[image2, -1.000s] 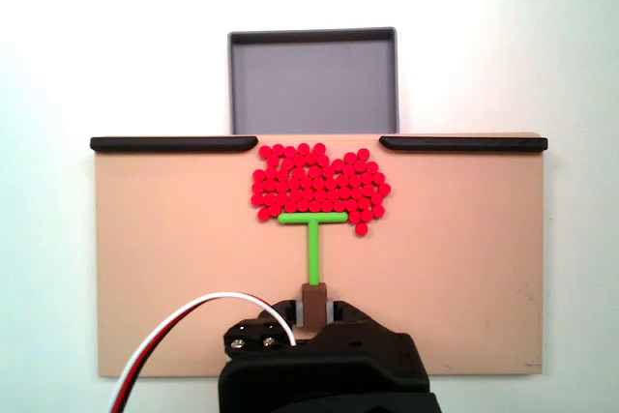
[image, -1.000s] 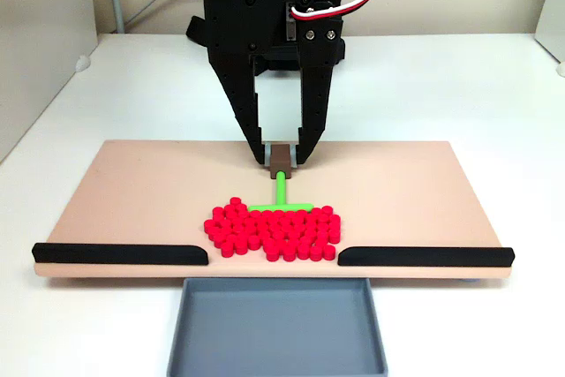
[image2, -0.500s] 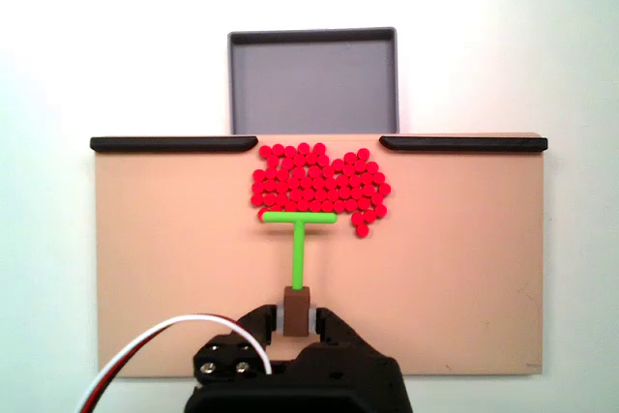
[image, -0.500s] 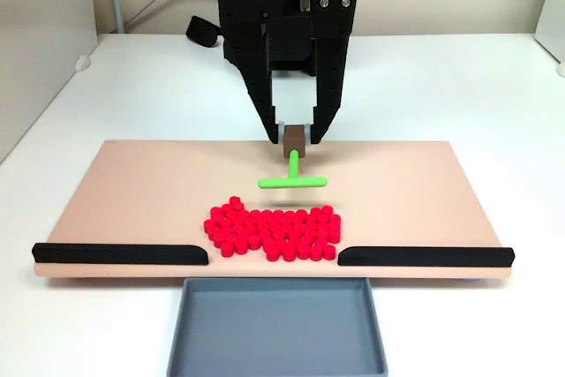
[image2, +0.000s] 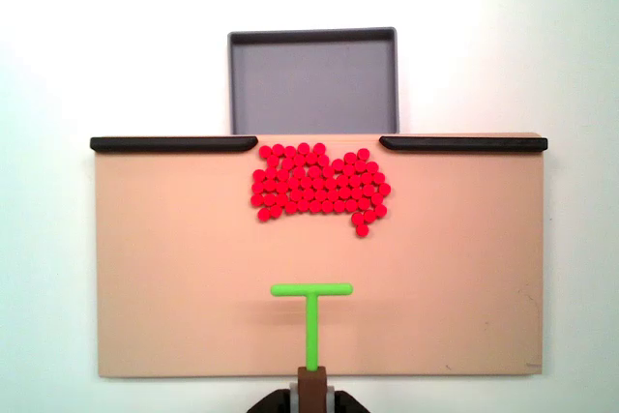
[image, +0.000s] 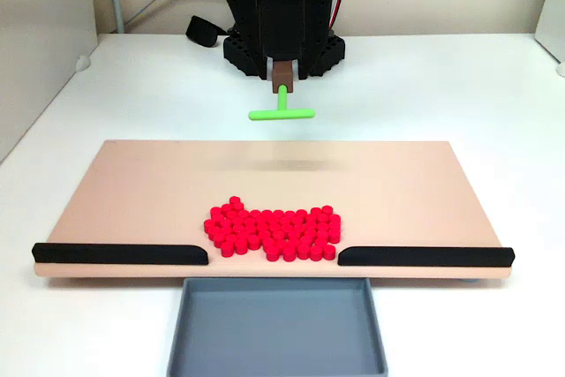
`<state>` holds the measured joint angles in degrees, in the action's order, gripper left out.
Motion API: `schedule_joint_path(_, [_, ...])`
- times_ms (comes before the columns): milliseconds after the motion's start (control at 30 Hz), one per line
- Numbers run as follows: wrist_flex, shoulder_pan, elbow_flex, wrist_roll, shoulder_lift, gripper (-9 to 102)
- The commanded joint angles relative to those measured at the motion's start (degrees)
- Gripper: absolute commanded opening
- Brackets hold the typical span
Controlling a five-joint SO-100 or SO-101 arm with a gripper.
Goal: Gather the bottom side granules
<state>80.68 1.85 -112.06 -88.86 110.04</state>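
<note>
Gripper [image: 282, 71] status: you will find both fingers closed on the brown block at the top of the green T-shaped stick [image: 281, 109], and the stick hangs raised above the table, behind the far edge of the tan board [image: 141, 192] as a fixed view shows it. Its crossbar is level and faces the board. In a fixed view from above, the stick [image2: 311, 321] overlaps the board's lower edge and the gripper [image2: 311, 396] sits at the bottom of the frame.

Locate the granules [image: 273, 230] as one compact red cluster on the board, well apart from the stick. The cluster [image2: 319, 188] lies just beside the gap between the two black rails [image: 119, 253]. Beyond that gap, the grey tray [image: 277, 364] sits against the board's edge.
</note>
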Motion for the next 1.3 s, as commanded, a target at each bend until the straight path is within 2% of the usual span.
schedule_joint_path(0, [0.2, 0.8, 0.8, 0.3, 1.7, 0])
schedule_joint_path(767, [-0.3, 1.0, 0.8, 1.2, -0.1, 0])
schedule_joint_path(1267, [-0.2, 2.1, 0.8, -1.9, 0.9, 0])
